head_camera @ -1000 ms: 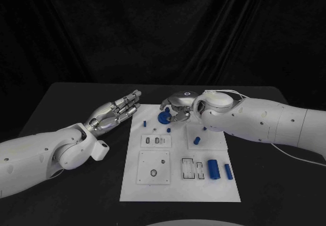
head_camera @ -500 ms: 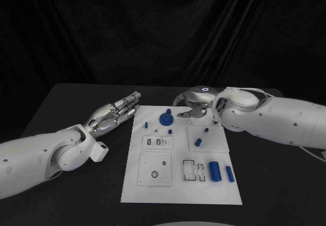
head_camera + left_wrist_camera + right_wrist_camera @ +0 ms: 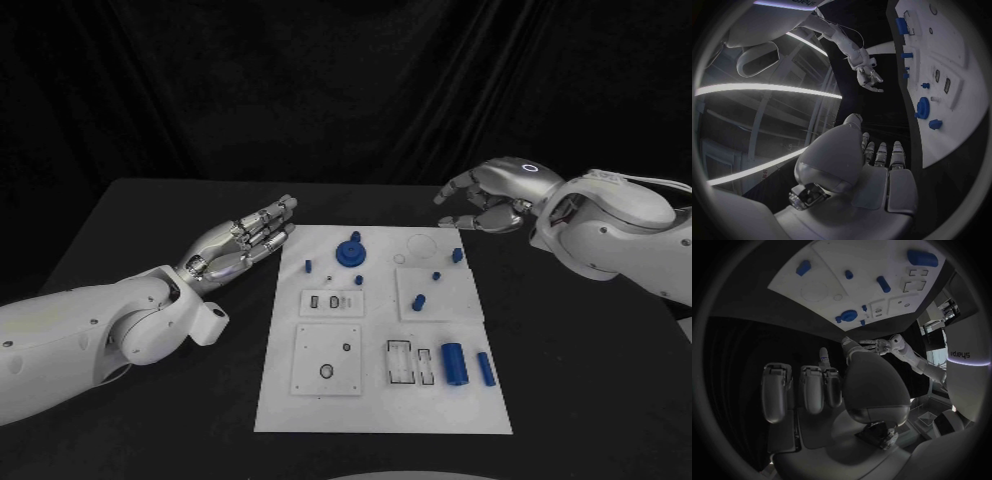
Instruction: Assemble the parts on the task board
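A robotics lab or test studio: a black table (image 3: 159,420) backed by a black curtain (image 3: 346,90), a white task board (image 3: 382,330) laid out, long ceiling light strips (image 3: 761,90) overhead

We see a white task board (image 3: 382,400) on a black table (image 3: 130,420), dotted with small blue parts (image 3: 351,251). Both arms are white, the left hand (image 3: 245,240) and right hand (image 3: 490,200) silver. Black curtain (image 3: 346,90) fills the frame's top.

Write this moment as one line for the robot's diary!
left hand: open beside task board | right hand: empty, off the board | blue gear: on board
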